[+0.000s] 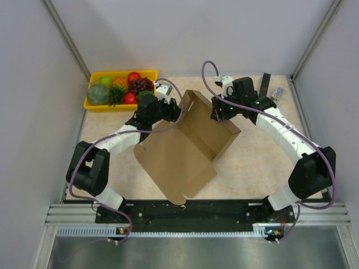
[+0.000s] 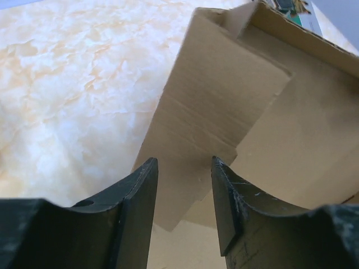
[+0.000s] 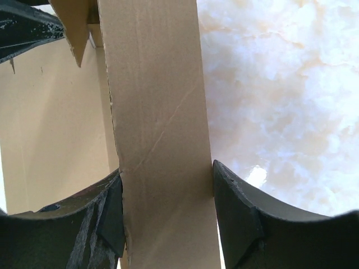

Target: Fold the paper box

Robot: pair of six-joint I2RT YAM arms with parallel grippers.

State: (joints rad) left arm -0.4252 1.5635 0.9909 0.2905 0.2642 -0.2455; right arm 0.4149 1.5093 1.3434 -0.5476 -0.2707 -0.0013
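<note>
Top view: brown paper box [image 1: 179,148], half-folded, at centre of frame; left gripper [image 1: 166,109] at its upper-left edge, right gripper [image 1: 217,112] at its upper-right wall. Left wrist: fingers [image 2: 143,207] spread, cardboard showing btwn them. Right wrist: fingers [image 3: 230,213] pinch a cardboard wall.

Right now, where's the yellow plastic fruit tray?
Top view: the yellow plastic fruit tray sits in the far-left corner, behind the left arm and left of the brown cardboard box.
</note>
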